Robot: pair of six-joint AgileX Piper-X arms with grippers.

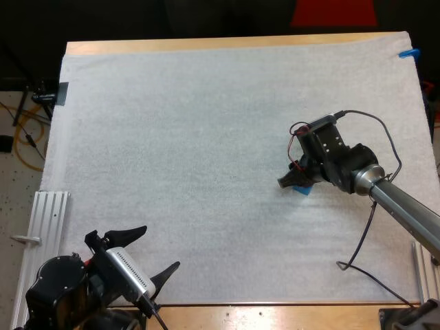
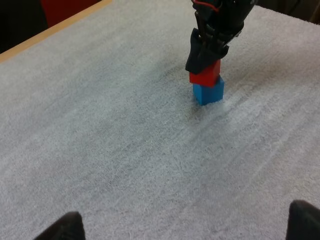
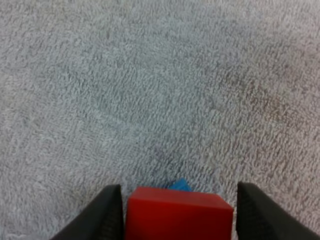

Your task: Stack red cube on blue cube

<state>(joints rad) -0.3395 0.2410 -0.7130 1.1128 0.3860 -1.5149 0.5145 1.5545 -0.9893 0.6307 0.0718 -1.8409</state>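
The red cube [image 2: 206, 75] rests on top of the blue cube [image 2: 208, 93] on the white mat, right of centre. My right gripper [image 3: 178, 222] reaches down over the stack, its fingers pressed on both sides of the red cube [image 3: 179, 214]. A corner of the blue cube [image 3: 179, 185] peeks out beyond the red one. From above, the right gripper [image 1: 293, 181] covers the red cube, and just an edge of the blue cube [image 1: 302, 190] is visible. My left gripper [image 1: 161, 246] is open at the near left edge of the mat, far from the cubes.
The white mat [image 1: 206, 137] covers nearly the whole table. An aluminium rail [image 1: 48, 220] lies along the left side of the table. A thin black cable [image 1: 361, 254] loops over the mat beneath the right arm.
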